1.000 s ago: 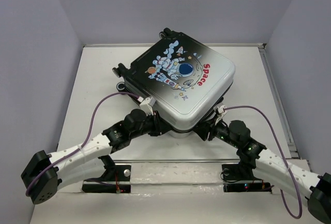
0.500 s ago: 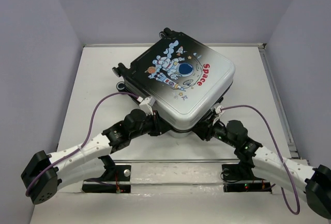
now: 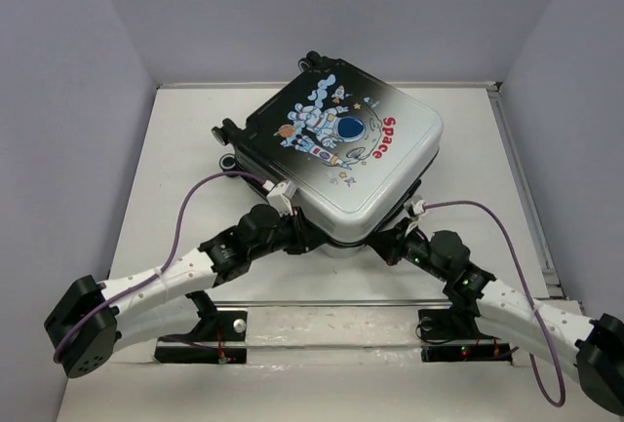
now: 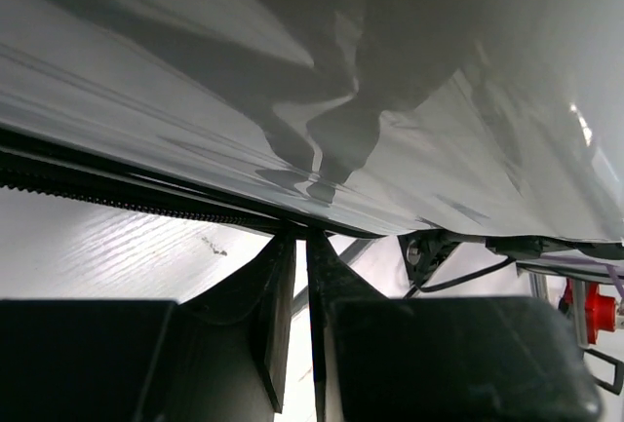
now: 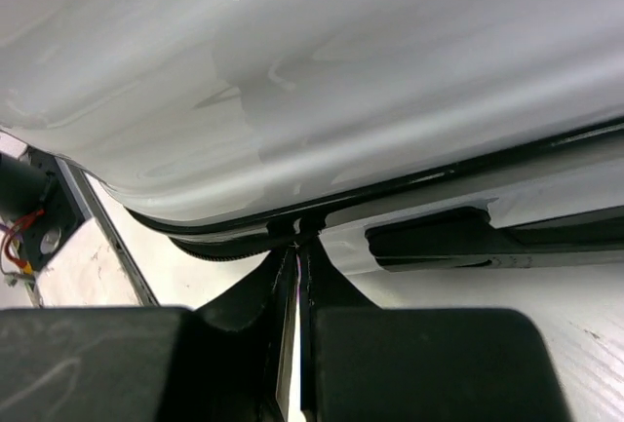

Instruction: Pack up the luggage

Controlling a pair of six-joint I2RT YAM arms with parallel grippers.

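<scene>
The luggage (image 3: 341, 144) lies flat mid-table with its astronaut and red "Space" print facing up, lid down over the base. Its silver shell fills the top of the left wrist view (image 4: 292, 71) and the right wrist view (image 5: 292, 52). My left gripper (image 3: 307, 237) is tucked under the near left edge. Its jaws are almost together with a thin empty gap, tips (image 4: 299, 235) against the black zipper band. My right gripper (image 3: 385, 242) sits at the near right edge, jaws pressed together, tips (image 5: 297, 232) at the zipper slider on the seam. What it pinches is too small to see clearly.
The suitcase wheels (image 3: 226, 134) point to the far left. A black recessed handle (image 5: 468, 237) lies on the lower shell right of my right fingertips. Grey walls close in the table (image 3: 175, 178) on three sides. Purple cables loop over both arms.
The luggage lid has not moved. Both grippers have stayed nearly in place under the near corner, and the right one has closed.
</scene>
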